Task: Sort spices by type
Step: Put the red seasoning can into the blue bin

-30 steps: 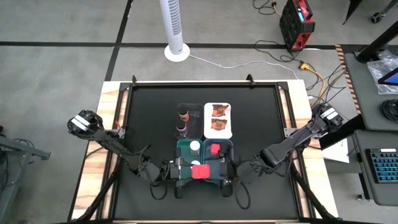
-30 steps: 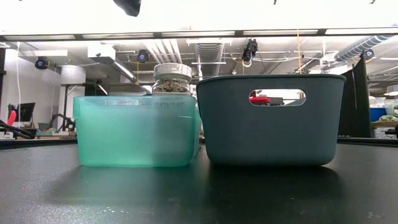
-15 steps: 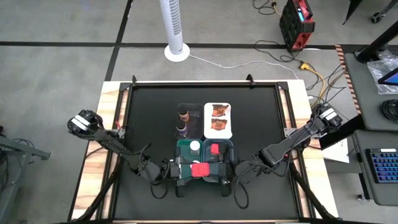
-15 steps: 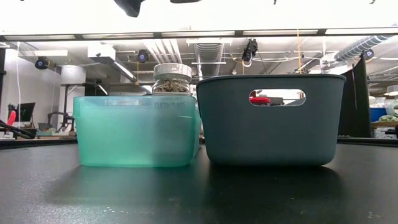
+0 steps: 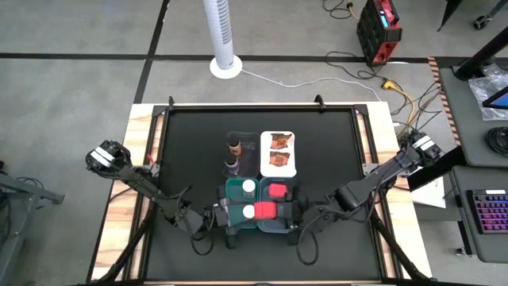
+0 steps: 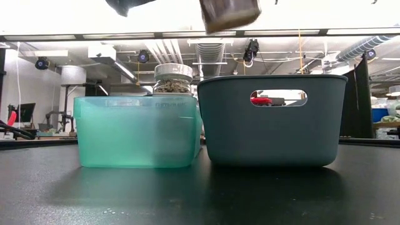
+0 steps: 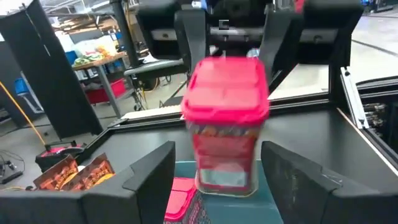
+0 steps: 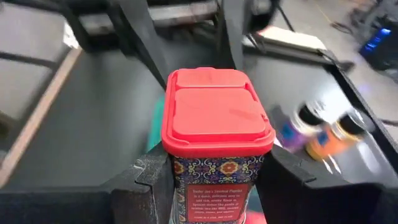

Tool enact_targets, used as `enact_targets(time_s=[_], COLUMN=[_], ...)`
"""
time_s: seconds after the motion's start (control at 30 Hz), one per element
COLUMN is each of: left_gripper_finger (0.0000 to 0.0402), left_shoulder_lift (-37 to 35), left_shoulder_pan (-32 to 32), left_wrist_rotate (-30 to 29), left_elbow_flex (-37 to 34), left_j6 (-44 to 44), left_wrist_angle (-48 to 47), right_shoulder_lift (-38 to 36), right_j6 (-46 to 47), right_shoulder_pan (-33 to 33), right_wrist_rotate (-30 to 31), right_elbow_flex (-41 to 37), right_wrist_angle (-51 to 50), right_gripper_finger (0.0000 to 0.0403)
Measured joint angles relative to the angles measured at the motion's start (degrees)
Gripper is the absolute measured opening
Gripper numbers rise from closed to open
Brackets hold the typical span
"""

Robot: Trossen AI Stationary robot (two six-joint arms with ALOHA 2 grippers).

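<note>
Gripping the red box (image 8: 217, 127) — right fingers (image 8: 149, 177) clamped, left fingers (image 7: 149, 174) spread apart.

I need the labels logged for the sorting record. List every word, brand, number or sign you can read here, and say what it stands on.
Red box held in the right gripper: small white print under a patterned band, too blurred to read.
Same red box seen from the left wrist view: label blurred, unreadable.
Dark bottles: labels too blurred.
White-capped jar: no readable text.
Nothing else legible.
</note>
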Motion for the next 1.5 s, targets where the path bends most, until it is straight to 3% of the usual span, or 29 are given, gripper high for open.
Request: enact_targets(time_s=[0.27,0.7,0.93,1.2,1.5], left_gripper_finger=[0.0222,0.0221,0.0221,0.0221,0.0231], left_shoulder_lift=[-0.41,-1.90,-1.89,-1.90,0.64], left_shoulder_pan=[-0.39,-0.39,-0.36,-0.06,2.63], left_wrist_rotate=[-0.43,-0.10,0.42,10.69,12.16], left_elbow_flex=[0.00,0.00,-0.02,-0.02,-0.05], left_j6=[0.05,0.35,0.18,-0.54,-4.61], left_wrist_angle=[-0.14,-0.12,-0.16,-0.14,1.00], right_shoulder_lift=[-3.73,-2.44,0.49,2.83,2.50], right_j6=[7.16,4.71,5.23,4.56,-0.99], right_shoulder_pan=[1.67,2.49,2.48,2.47,4.26], right_wrist_rotate=[4.37,4.25,4.18,4.23,6.31], right_elbow_flex=[-8.43,-29.42,-30.36,-30.34,-30.40], right_wrist_angle=[0.12,34.13,36.22,39.64,43.61], right_gripper_finger=[0.0167,0.0167,0.0167,0.0167,0.0167])
